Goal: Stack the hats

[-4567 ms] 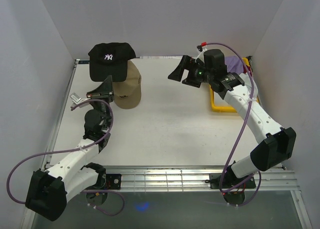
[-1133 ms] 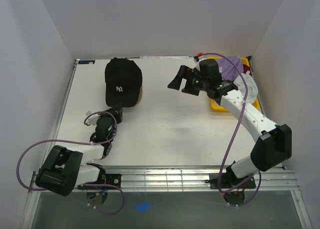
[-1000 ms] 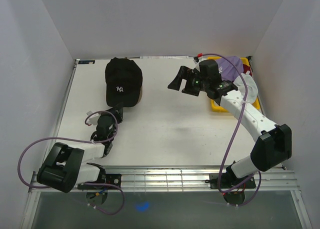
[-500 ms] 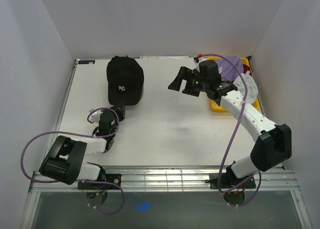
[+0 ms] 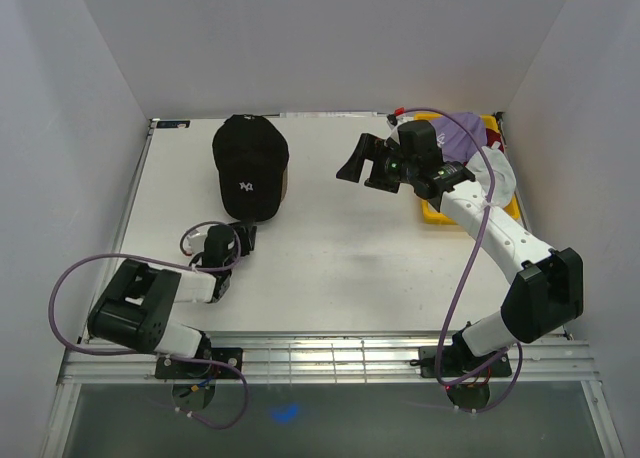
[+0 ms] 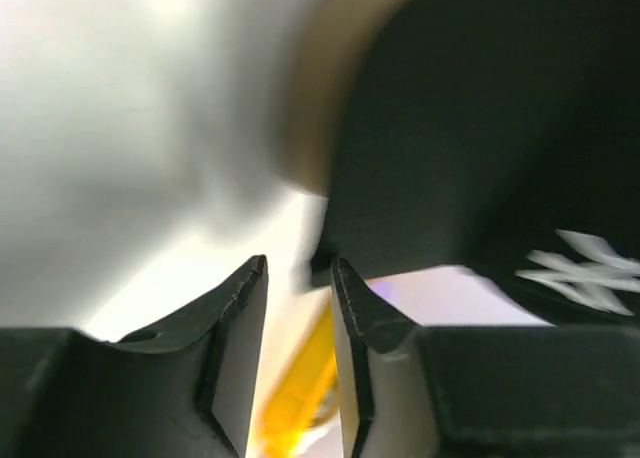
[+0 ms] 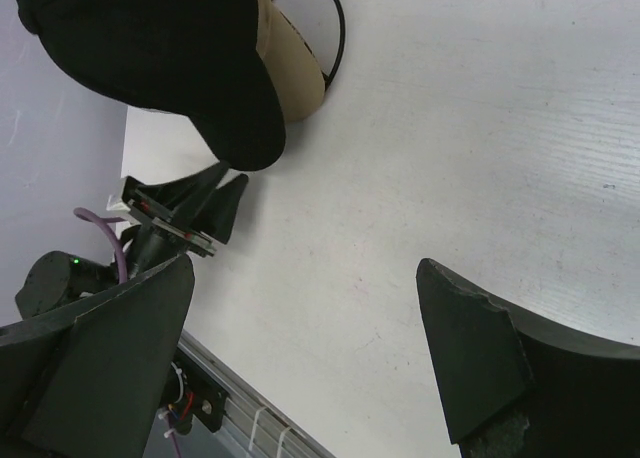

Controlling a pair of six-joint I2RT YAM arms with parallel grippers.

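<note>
Left hand (image 5: 244, 236) ajar near black cap (image 5: 250, 166)

Tan cap (image 7: 290, 68) mostly hidden under black cap (image 5: 250, 163)

The black cap (image 5: 250, 166) carries a white logo, and a tan cap (image 7: 290, 68) shows beneath it. The lavender cap (image 5: 458, 128), white cap (image 5: 499, 174) and dark red cap (image 5: 491, 135) lie in a yellow tray (image 5: 432, 213).

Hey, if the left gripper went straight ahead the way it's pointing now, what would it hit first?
Probably the brim of the black cap, right ahead of the left gripper, though the depth is hard to judge.
</note>
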